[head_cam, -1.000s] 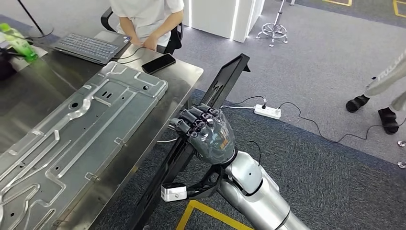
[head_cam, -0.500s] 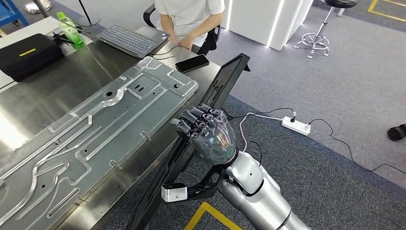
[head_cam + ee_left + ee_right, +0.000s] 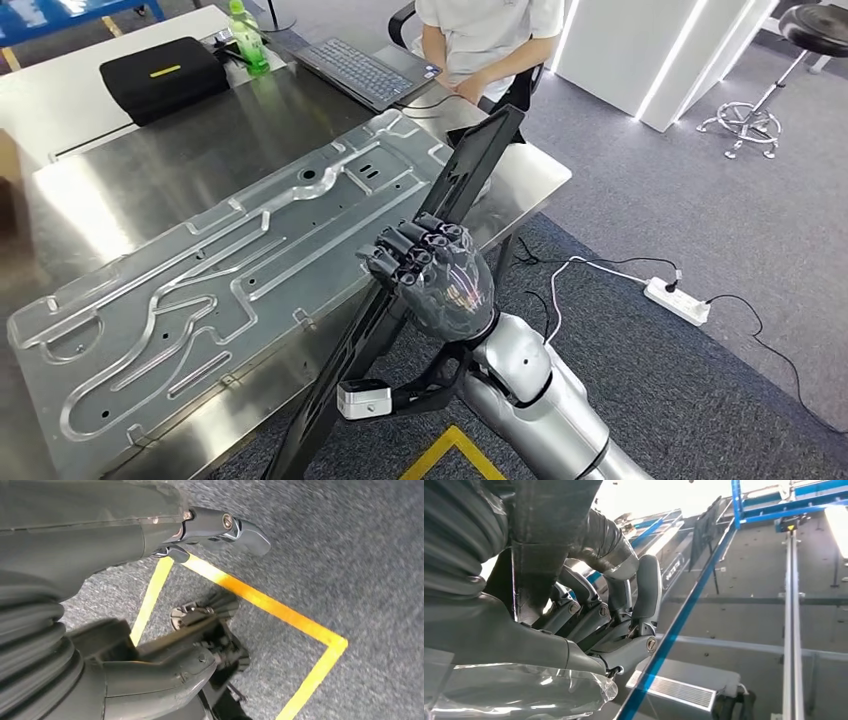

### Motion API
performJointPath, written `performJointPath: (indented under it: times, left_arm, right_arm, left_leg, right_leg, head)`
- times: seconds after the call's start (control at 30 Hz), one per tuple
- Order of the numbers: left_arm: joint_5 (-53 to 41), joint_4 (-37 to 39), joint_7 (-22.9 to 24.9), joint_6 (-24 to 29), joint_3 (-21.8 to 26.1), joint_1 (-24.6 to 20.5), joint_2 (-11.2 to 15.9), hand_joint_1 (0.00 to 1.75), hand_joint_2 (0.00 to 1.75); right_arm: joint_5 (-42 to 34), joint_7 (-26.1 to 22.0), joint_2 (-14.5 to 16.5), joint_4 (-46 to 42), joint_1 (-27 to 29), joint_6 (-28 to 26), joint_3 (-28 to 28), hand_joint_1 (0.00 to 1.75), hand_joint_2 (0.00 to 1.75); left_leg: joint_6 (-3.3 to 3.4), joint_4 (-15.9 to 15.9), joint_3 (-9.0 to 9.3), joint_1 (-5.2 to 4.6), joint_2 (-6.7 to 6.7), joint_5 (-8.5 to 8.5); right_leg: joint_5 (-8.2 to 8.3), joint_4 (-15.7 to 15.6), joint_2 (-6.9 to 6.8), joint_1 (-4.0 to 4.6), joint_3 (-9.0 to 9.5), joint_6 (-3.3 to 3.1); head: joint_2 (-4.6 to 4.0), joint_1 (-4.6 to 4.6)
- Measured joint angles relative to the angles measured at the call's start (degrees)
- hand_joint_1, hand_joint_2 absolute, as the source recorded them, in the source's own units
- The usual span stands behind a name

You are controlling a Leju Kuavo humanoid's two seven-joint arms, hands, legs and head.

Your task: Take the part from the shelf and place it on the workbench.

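Observation:
My right hand (image 3: pixel 430 275) grips a long black flat part (image 3: pixel 470 170) near its middle. The part slants from low beside my body up over the near right corner of the steel workbench (image 3: pixel 130 190). Its upper end hangs above the bench edge, and I cannot tell whether it touches. A big aluminium plate (image 3: pixel 230 270) with grooves lies flat on the bench, just left of the part. In the right wrist view the fingers (image 3: pixel 594 615) are curled tight. My left hand (image 3: pixel 125 535) hangs over the carpet with its thumb out and holds nothing.
A person (image 3: pixel 490 30) sits at the bench's far end behind a laptop (image 3: pixel 365 70). A black case (image 3: pixel 165 75) and a green bottle (image 3: pixel 245 25) stand at the back. On the carpet lie a power strip (image 3: pixel 680 300) with cables and yellow tape (image 3: pixel 450 450); a stool (image 3: pixel 760 100) stands far right.
The whole picture has slid right, so the camera has turned left: the bench and plate now sit more centrally. My right hand holds the black part as before.

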Motion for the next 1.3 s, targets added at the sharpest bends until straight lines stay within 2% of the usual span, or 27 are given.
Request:
performJointPath:
  times: [0.07,0.1,0.13,0.17,0.2,0.23,0.27,0.3,0.37,0.4,0.47,0.53,0.6,0.67,0.7,0.73,0.8,0.87,0.9,0.97,1.0,1.07,1.1,1.17,1.2,1.23,1.3]
  left_arm:
    - [-0.06,0.00,-0.03,0.04,0.02,-0.17,0.01,0.00,1.75]
    - [-0.07,0.00,-0.04,0.03,0.03,-0.29,-0.01,0.00,1.75]
    - [-0.07,0.00,-0.04,0.03,0.03,-0.34,-0.01,0.00,1.75]
    - [-0.07,0.00,-0.04,0.03,0.04,-0.31,-0.02,0.00,1.75]
    - [-0.07,0.00,-0.03,0.03,0.04,-0.25,-0.01,0.00,1.75]
    - [-0.07,0.00,-0.03,0.03,0.05,-0.20,-0.02,0.00,1.75]
    - [-0.08,0.00,-0.03,0.03,0.07,-0.19,-0.04,0.00,1.75]
    - [-0.09,0.00,-0.03,0.02,0.07,-0.21,-0.11,0.00,1.75]
    - [-0.12,0.00,-0.04,0.04,0.09,-0.28,-0.23,0.00,1.75]
    - [-0.15,0.00,-0.05,0.05,0.09,-0.27,-0.28,0.00,1.75]
    - [-0.23,0.00,-0.04,0.07,0.10,-0.21,-0.28,0.00,1.75]
    - [-0.33,0.00,-0.04,0.09,0.10,-0.20,-0.27,0.00,1.75]
    - [-0.40,0.00,-0.03,0.10,0.10,-0.39,-0.27,0.00,1.75]
    - [-0.42,0.00,-0.01,0.11,0.11,-0.47,-0.26,0.00,1.75]
    - [-0.45,0.00,-0.01,0.13,0.11,-0.40,-0.23,0.00,1.75]
    - [-0.50,0.00,-0.01,0.15,0.12,-0.31,-0.20,0.00,1.75]
    - [-0.59,0.00,-0.01,0.18,0.12,-0.25,-0.11,0.00,1.75]
    - [-0.67,0.00,-0.02,0.20,0.13,-0.41,-0.08,0.00,1.75]
    - [-0.71,0.00,-0.04,0.22,0.14,-0.47,-0.07,0.00,1.75]
    - [-0.75,0.00,-0.05,0.26,0.24,-0.38,0.00,0.00,1.75]
    - [-0.75,0.00,-0.06,0.27,0.31,-0.31,0.04,0.00,1.75]
    - [-0.75,0.00,-0.07,0.28,0.41,-0.32,0.09,0.00,1.75]
    - [-0.75,0.00,-0.08,0.28,0.44,-0.40,0.10,0.00,1.75]
    - [-0.75,0.00,-0.09,0.27,0.50,-0.48,0.12,0.00,1.75]
    - [-0.77,0.00,-0.09,0.26,0.53,-0.43,0.14,0.00,1.75]
    - [-0.80,0.00,-0.10,0.26,0.56,-0.36,0.16,0.00,1.75]
    - [-0.89,0.00,-0.14,0.25,0.58,-0.29,0.17,0.00,1.75]
  right_arm:
    - [0.00,0.02,-0.05,-0.23,-0.11,-0.01,-0.01,1.75,1.75]
    - [0.00,0.04,-0.14,-0.29,-0.08,-0.02,-0.02,1.75,1.75]
    - [0.00,0.05,-0.25,-0.32,-0.01,-0.01,-0.02,1.75,1.75]
    - [0.00,0.07,-0.37,-0.32,0.08,-0.01,-0.02,1.75,1.75]
    - [0.00,0.07,-0.45,-0.32,0.14,0.00,-0.02,1.75,1.75]
    - [0.00,0.07,-0.50,-0.33,0.16,0.01,-0.02,1.75,1.75]
    - [0.00,0.07,-0.52,-0.34,0.15,0.00,-0.02,1.75,1.75]
    - [0.00,0.07,-0.53,-0.36,0.12,-0.01,-0.02,1.75,1.75]
    - [0.00,0.08,-0.55,-0.38,0.03,-0.01,-0.02,1.75,1.75]
    - [0.01,0.09,-0.57,-0.38,-0.02,-0.01,-0.02,1.75,1.75]
    - [0.01,0.16,-0.60,-0.38,-0.12,0.01,-0.02,1.75,1.75]
    - [-0.01,0.41,-0.58,-0.39,-0.28,0.01,-0.02,1.75,1.75]
    - [-0.05,0.72,-0.63,-0.39,-0.42,0.01,-0.03,1.75,1.75]
    - [-0.17,0.86,-0.76,-0.38,-0.38,0.01,-0.04,1.75,1.75]
    - [-0.29,0.90,-0.84,-0.38,-0.33,0.01,-0.05,1.75,1.75]
    - [-0.46,0.91,-0.89,-0.38,-0.30,0.01,-0.06,1.75,1.75]
    - [-0.82,0.92,-0.93,-0.38,-0.33,0.01,-0.15,1.75,1.75]
    - [-1.04,0.89,-0.98,-0.42,-0.38,0.01,-0.44,1.75,1.75]
    - [-1.08,0.86,-1.02,-0.45,-0.38,0.01,-0.63,1.75,1.75]
    - [-1.11,0.81,-1.08,-0.51,-0.37,0.00,-1.04,1.75,1.75]
    - [-1.13,0.81,-1.11,-0.54,-0.37,0.01,-1.23,1.75,1.75]
    - [-1.28,0.77,-1.21,-0.65,-0.32,0.00,-1.76,1.75,1.75]
    - [-1.46,0.71,-1.32,-0.69,-0.20,0.00,-2.16,1.75,1.75]
    - [-1.96,0.51,-1.62,-0.71,0.22,0.01,-3.25,1.75,1.75]
    - [-2.22,0.42,-1.77,-0.69,0.44,0.01,-3.88,1.75,1.75]
    - [-2.50,0.31,-1.90,-0.68,0.58,0.01,-4.51,1.75,1.75]
    - [-3.22,0.11,-2.10,-0.68,0.62,0.01,-5.90,1.75,1.75]
  left_leg:
    - [0.65,-0.32,0.27,0.18,-1.05,0.21]
    - [0.84,-0.32,0.26,0.14,-1.62,0.24]
    - [0.95,-0.27,0.24,0.06,-2.27,0.25]
    - [1.00,-0.20,0.24,-0.05,-3.00,0.24]
    - [1.02,-0.12,0.25,-0.16,-3.79,0.22]
    - [1.03,-0.04,0.27,-0.24,-4.61,0.21]
    - [1.03,0.03,0.28,-0.29,-5.42,0.21]
    - [1.00,0.06,0.25,-0.28,-6.12,0.22]
    - [0.63,0.13,-0.06,-0.12,-7.40,0.32]
    - [0.31,0.08,-0.26,0.05,-7.95,0.41]
    - [-0.43,-0.12,-0.49,0.24,-8.83,0.56]
    - [-0.89,1.49,-1.24,-0.05,-6.78,-0.61]
    - [-1.25,7.35,-3.96,-0.13,-3.35,-3.90]
    - [-1.82,14.32,-7.34,0.24,-2.07,-6.62]
    - [-2.15,15.60,-7.98,0.46,-1.81,-6.58]
    - [-2.46,14.67,-7.46,0.70,-1.53,-5.50]
    - [-2.92,7.15,-3.49,0.99,0.27,-1.97]
    - [-2.43,1.25,-0.42,0.79,1.71,-0.18]
    - [-2.00,0.44,-0.10,0.61,1.88,-0.22]
    - [-1.02,0.43,-0.21,0.52,0.66,-0.06]
    - [-0.67,0.31,-0.22,0.57,0.14,0.08]
    - [0.05,0.08,-0.22,0.73,-0.81,0.38]
    - [0.27,0.07,-0.32,0.70,-1.32,0.45]
    - [0.54,0.09,-0.48,0.59,-2.63,0.54]
    - [0.57,0.11,-0.52,0.55,-3.39,0.57]
    - [0.56,0.14,-0.53,0.52,-4.17,0.60]
    - [0.46,0.21,-0.51,0.55,-5.71,0.67]
  right_leg:
    - [-2.93,5.07,2.96,-0.26,-2.23,0.39]
    - [-4.69,9.05,4.32,-0.28,-4.26,0.43]
    - [-6.01,12.93,4.99,-0.26,-6.38,0.43]
    - [-6.33,15.42,5.27,-0.24,-7.95,0.37]
    - [-5.50,15.83,5.41,-0.22,-8.58,0.21]
    - [-3.65,13.97,5.60,-0.20,-8.11,-0.05]
    - [-1.19,10.20,6.20,-0.15,-6.67,-0.40]
    - [0.74,6.05,7.65,-0.15,-4.94,-0.78]
    - [2.79,0.47,10.00,0.01,-2.69,-1.21]
    - [2.79,-0.31,10.50,0.11,-2.42,-1.29]
    - [3.09,-0.89,9.27,0.08,-2.11,-1.46]
    - [3.51,-2.00,7.74,-0.23,-1.37,-1.88]
    - [3.64,-2.59,5.98,-0.23,-0.90,-2.21]
    - [3.44,-2.47,4.16,-0.17,-0.88,-2.23]
    - [3.30,-2.35,3.32,-0.21,-0.88,-2.14]
    - [3.13,-2.19,2.54,-0.29,-0.87,-1.99]
    - [2.59,-1.61,1.21,-0.46,-0.80,-1.40]
    - [2.01,-0.91,0.16,-0.32,-0.82,-0.61]
    - [1.85,-0.73,-0.26,-0.16,-0.81,-0.28]
    - [1.69,-0.67,-0.92,-0.20,-0.68,0.29]
    - [1.27,-0.28,-0.34,-0.38,-0.74,0.59]
    - [-1.21,3.22,2.38,-0.71,-2.21,1.03]
    - [-3.13,6.71,3.90,-0.76,-3.81,1.10]
    - [-5.95,13.90,5.15,-0.73,-7.41,1.08]
    - [-5.95,15.49,5.31,-0.72,-8.32,1.00]
    - [-4.79,14.75,5.44,-0.72,-8.11,0.83]
    - [-0.74,7.83,6.87,-0.72,-4.96,0.26]
  head:
    - [0.00,0.02]
    - [0.00,0.03]
    - [0.00,0.03]
    - [0.00,0.02]
    - [0.00,0.02]
    - [0.00,0.02]
    - [0.00,0.03]
    - [0.00,0.02]
    - [0.00,0.04]
    - [0.00,0.06]
    - [0.00,0.07]
    - [0.00,-0.05]
    - [0.00,-0.16]
    - [0.00,-0.18]
    - [0.00,-0.19]
    - [0.00,-0.19]
    - [0.00,-0.20]
    - [0.00,-0.12]
    - [0.00,-0.05]
    - [0.00,0.03]
    - [0.00,0.04]
    - [0.00,0.04]
    - [0.00,0.04]
    - [0.00,0.04]
    - [0.00,0.04]
    - [0.00,0.04]
    - [0.00,0.05]
